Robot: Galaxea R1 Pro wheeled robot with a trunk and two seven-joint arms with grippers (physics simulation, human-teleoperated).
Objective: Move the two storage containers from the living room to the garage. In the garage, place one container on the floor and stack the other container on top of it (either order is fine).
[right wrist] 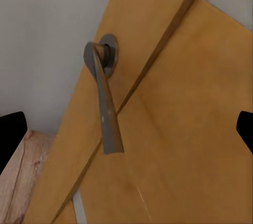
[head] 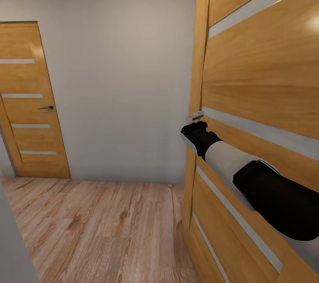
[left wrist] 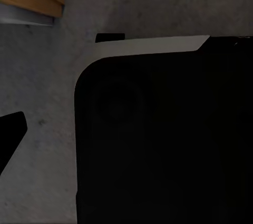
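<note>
Right wrist view: right gripper open, fingertips apart, facing door handle.
Risk: fingers slip off lever, door stays put; left gripper state unclear.

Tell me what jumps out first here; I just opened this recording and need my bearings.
The big wooden door at the right of the head view, close up, with the right arm reaching to its edge. In the right wrist view its grey lever handle sits straight ahead, the right pincer open and not yet touching it. A second, closed wooden door stands at the far left, across the light wood plank floor.
</note>
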